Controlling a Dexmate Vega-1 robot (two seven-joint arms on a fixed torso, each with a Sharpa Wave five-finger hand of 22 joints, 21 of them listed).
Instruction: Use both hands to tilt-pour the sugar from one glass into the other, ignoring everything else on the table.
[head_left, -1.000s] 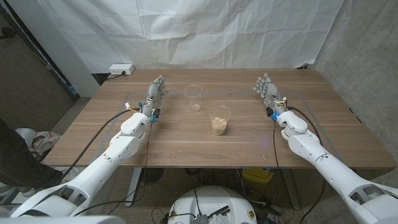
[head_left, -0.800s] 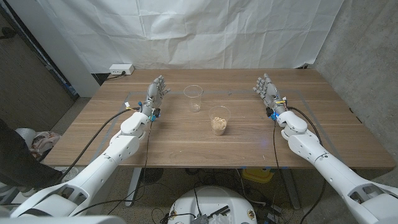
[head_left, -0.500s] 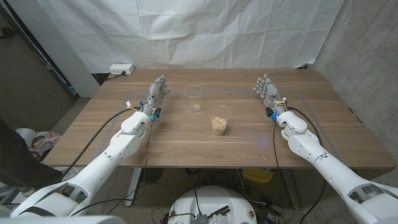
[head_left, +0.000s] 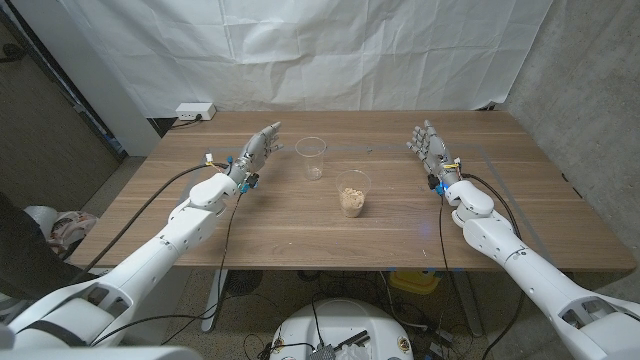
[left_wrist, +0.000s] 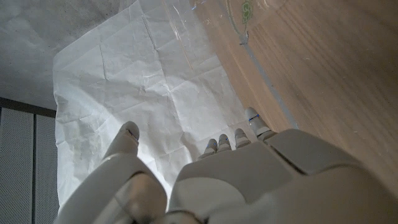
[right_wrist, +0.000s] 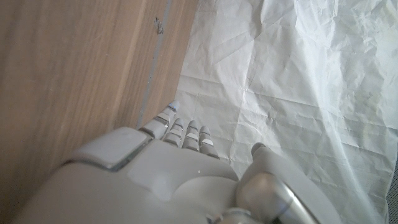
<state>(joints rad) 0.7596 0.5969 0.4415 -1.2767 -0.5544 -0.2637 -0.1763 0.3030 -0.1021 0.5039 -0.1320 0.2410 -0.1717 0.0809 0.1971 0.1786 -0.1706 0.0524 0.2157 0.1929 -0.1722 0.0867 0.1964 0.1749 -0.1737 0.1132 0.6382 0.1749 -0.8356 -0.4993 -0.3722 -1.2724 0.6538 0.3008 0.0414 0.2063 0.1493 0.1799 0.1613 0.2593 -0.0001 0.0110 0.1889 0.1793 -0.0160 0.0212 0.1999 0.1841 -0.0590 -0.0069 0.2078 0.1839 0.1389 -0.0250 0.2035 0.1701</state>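
White creased sheeting hangs behind a wooden table (head_left: 300, 230) that fills the middle of the head view. Near frame centre stands the sugar glass (head_left: 352, 193), a clear tumbler with pale sugar in its lower part; the empty glass (head_left: 311, 158) stands upright just up and to the left of it — near, not touching.

Judgement: both look thin-walled and light, likely slippery and easy to crush or tip. Best taken around the mid-wall, clear of the rim, with a gentle hold; the empty one needs steadying low down, as it has no weight in it.

Left hand (head_left: 255, 150), upper left of centre, is empty with fingers extended and apart, reaching toward the empty glass but apart from it. Right hand (head_left: 428, 143), upper right, is likewise empty, fingers spread — well apart from both glasses. Pour not yet begun.
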